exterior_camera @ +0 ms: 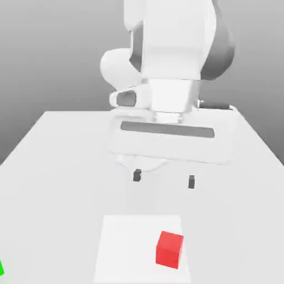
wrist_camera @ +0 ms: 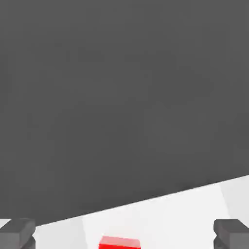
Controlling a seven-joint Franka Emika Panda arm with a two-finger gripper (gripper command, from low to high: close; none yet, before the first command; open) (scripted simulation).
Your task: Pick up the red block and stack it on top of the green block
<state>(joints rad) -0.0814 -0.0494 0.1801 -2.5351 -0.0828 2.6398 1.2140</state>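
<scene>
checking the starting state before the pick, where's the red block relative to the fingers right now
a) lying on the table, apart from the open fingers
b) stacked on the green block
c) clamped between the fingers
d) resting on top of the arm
a: the red block lies on the table, nearer the exterior view's camera than the gripper, whose fingers stand wide apart with nothing between them; the green block is a sliver at the exterior view's left edge.

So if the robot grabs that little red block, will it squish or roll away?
Probably neither. The red block looks like a stiff cube with flat faces, so it should sit still rather than roll. Its plain sides should suit the open gripper, and being small, it's likely light.
</scene>
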